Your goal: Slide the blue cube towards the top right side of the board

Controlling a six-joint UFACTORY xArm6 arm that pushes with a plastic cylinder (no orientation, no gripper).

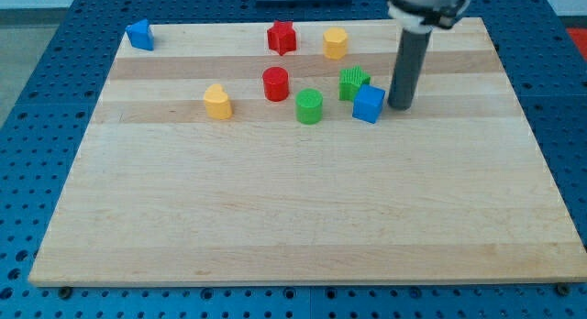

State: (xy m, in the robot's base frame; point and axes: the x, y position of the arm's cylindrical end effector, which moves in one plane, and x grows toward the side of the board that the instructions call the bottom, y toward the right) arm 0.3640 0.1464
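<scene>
With no hand to grip anything, my tip [400,105] stands just right of the blue cube [369,104], so pushing from here would likely shove it left into the green block [354,83].

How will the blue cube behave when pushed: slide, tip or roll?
The blue cube sits flat-faced, so it probably slides, not rolls. My tip is off its right side; an off-centre push may spin it. The green block close behind could get nudged.

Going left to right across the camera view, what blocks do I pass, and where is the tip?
Blue block → yellow block → red cylinder → red star → green cylinder → yellow hexagon → green star → blue cube → my tip, just right of the blue cube.
</scene>
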